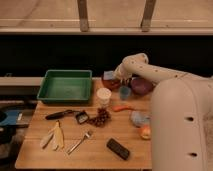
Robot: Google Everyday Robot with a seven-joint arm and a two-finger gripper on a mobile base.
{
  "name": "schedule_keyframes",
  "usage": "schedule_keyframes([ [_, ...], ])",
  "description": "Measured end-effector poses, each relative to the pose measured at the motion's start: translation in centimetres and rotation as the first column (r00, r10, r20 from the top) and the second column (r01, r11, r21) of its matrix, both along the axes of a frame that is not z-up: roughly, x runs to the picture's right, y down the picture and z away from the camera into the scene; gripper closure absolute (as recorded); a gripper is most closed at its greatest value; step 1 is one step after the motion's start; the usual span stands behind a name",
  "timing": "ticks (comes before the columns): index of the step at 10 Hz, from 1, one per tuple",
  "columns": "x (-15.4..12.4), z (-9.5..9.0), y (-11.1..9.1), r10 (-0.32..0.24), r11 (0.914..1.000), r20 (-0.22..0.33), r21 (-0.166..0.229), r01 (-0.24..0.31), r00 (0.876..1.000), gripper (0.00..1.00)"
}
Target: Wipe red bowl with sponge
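The red bowl [111, 83] stands at the back of the wooden table, right of the green tray. A pale blue sponge [108, 75] is held in my gripper over the bowl. My gripper [118, 76] is at the end of the white arm, closed on the sponge and over the bowl. The arm hides the gripper's far side and part of the bowl.
A purple bowl [142, 85] and a blue cup [125, 92] stand right of the red bowl. A white cup [104, 96], carrot [121, 107], green tray [65, 86], knife [59, 114], banana [55, 136], fork [80, 142] and black remote [118, 148] lie on the table [95, 157]. My arm [175, 120] fills the right side.
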State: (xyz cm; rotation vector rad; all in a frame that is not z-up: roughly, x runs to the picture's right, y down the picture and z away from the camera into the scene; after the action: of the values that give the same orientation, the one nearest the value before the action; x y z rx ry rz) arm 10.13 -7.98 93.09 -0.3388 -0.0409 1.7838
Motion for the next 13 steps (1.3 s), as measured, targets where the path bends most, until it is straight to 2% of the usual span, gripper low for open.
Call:
schedule_keyframes([
  [3,0.6,-1.7,1.7,0.009,1.0,0.004,0.002,-0.009,1.0,1.0],
  [5,2.1,-1.7,2.4,0.026,0.9997,-0.017,-0.004,-0.026,1.0,1.0],
  [7,3.2,-0.8,1.7,0.029,0.9996,-0.057,-0.001,-0.03,0.998,1.0],
  [10,3.7,1.2,0.3,0.031,0.9995,-0.082,-0.002,-0.031,0.996,1.0],
  [13,1.2,2.9,-1.7,0.005,1.0,-0.063,0.005,-0.005,0.998,1.0],
])
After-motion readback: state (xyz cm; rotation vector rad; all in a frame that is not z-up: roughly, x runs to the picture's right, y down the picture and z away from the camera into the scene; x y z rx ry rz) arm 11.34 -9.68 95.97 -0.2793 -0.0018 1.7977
